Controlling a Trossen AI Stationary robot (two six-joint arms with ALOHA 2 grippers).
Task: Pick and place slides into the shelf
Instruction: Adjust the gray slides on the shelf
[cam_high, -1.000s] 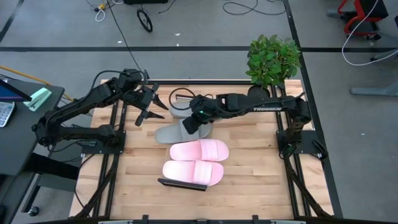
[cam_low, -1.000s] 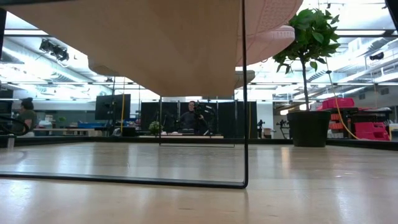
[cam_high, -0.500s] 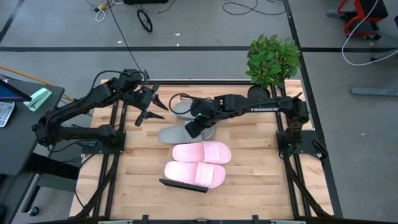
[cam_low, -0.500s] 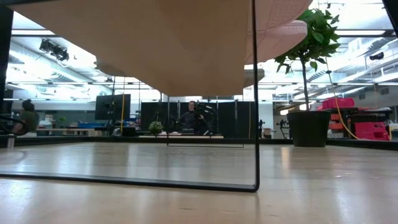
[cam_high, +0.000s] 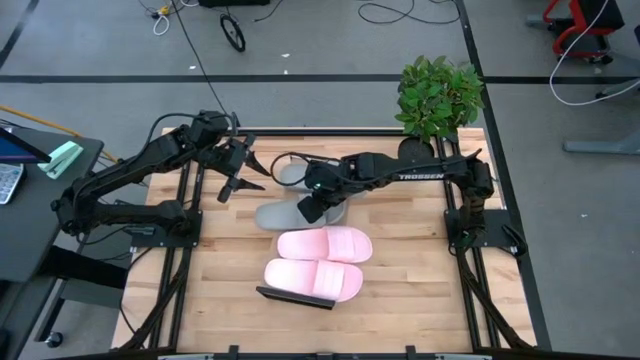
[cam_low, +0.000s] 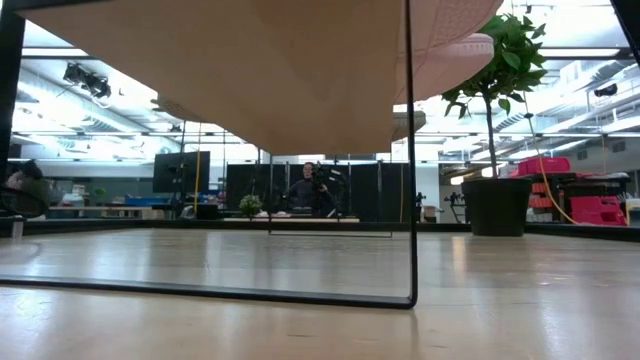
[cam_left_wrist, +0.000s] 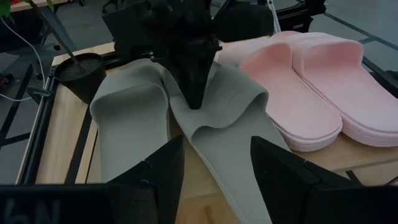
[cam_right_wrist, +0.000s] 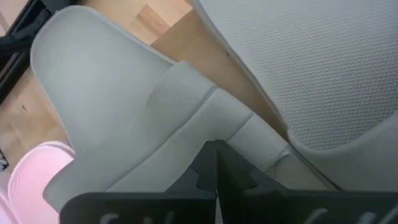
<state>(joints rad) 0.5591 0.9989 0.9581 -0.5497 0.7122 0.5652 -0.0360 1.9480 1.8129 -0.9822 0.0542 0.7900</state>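
At centre frame the right gripper (cam_high: 310, 208), fingers pressed together, seemingly nudges a grey slide (cam_high: 285, 214) on the shelf, while the left gripper (cam_high: 240, 180) waits spread apart at upper left.

Pink slides (cam_high: 316, 260) on shelf (cam_high: 292, 296); grey slides (cam_high: 290, 200) behind

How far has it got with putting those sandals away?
Looks done: the pale pink foam slides lie on the low wood-topped shelf. In hand: the right gripper, shut, sits at the strap of one grey foam slide. Both grey ones are on it too, seemingly; the left gripper waits open nearby.
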